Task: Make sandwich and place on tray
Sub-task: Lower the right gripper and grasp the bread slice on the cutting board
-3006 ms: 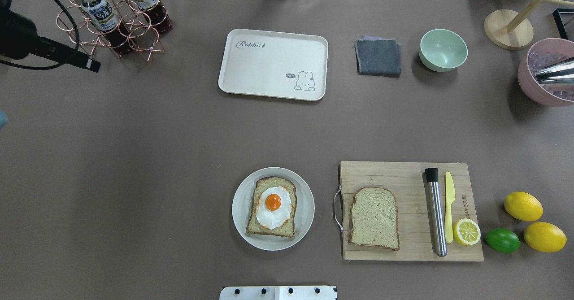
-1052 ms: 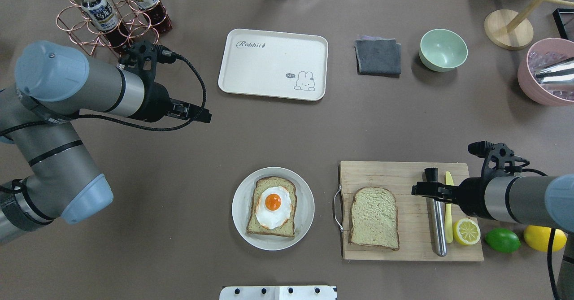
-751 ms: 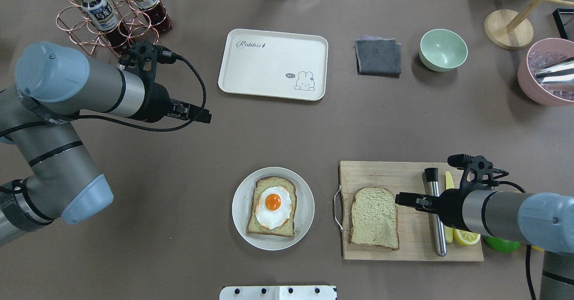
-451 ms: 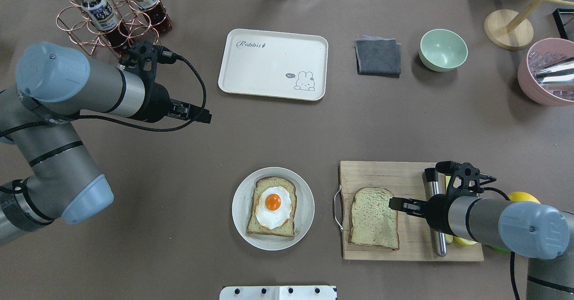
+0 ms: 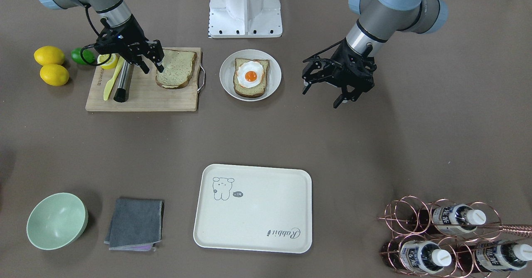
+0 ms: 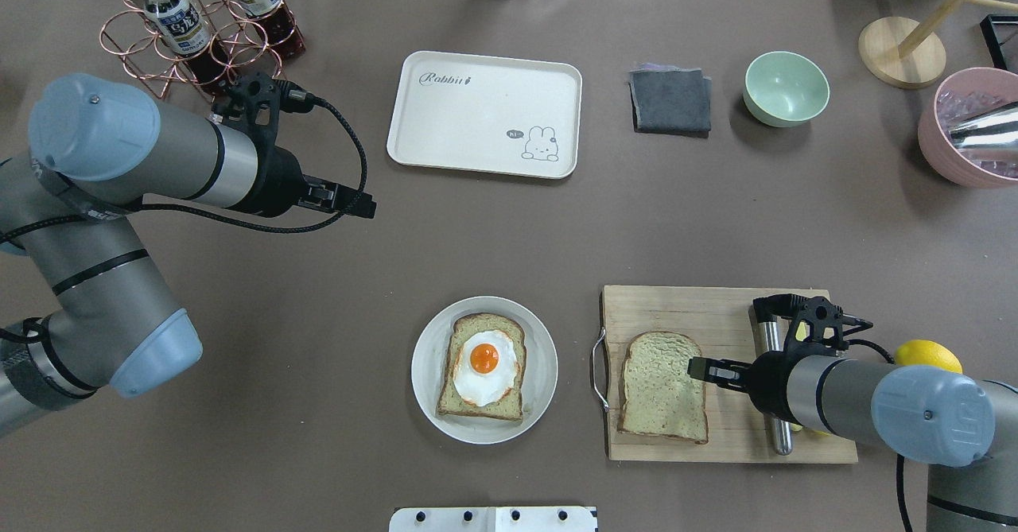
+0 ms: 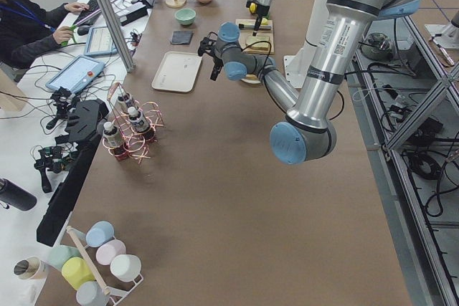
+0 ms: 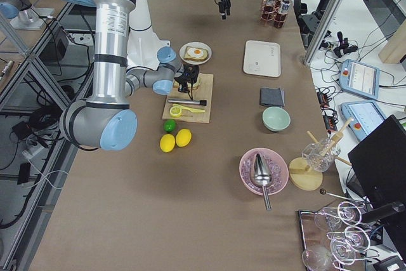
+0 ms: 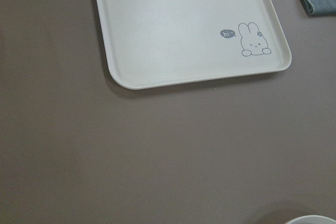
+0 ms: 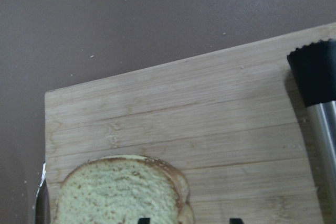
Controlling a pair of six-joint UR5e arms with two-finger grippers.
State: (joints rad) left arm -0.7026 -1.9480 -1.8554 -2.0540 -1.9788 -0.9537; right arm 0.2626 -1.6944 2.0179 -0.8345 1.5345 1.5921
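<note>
One bread slice point(image 6: 660, 389) lies bare on the wooden cutting board point(image 6: 716, 309). A second slice topped with a fried egg point(image 6: 483, 365) lies on a white plate point(image 6: 541, 369). The cream tray point(image 6: 485, 110) stands bare at the table's far side and fills the upper part of the left wrist view point(image 9: 194, 24). My right gripper point(image 6: 696, 370) is open and hangs low over the bare slice's right edge; in the right wrist view one fingertip point(image 10: 144, 220) is over the bread point(image 10: 121, 192). My left gripper point(image 5: 322, 96) is open and holds nothing, above the table left of the plate.
On the board lie a steel muddler point(image 6: 767, 333) and a yellow knife point(image 5: 110, 82), beside a lemon half. Lemons point(image 5: 52, 66) and a lime sit to its right. A grey cloth point(image 6: 670, 101), a green bowl point(image 6: 786, 87), a pink bowl point(image 6: 966, 130) and a bottle rack point(image 6: 199, 31) stand far.
The right arm came into view. The right gripper moved left across the board to the bare slice's right edge. The left arm has held still for the last second.
</note>
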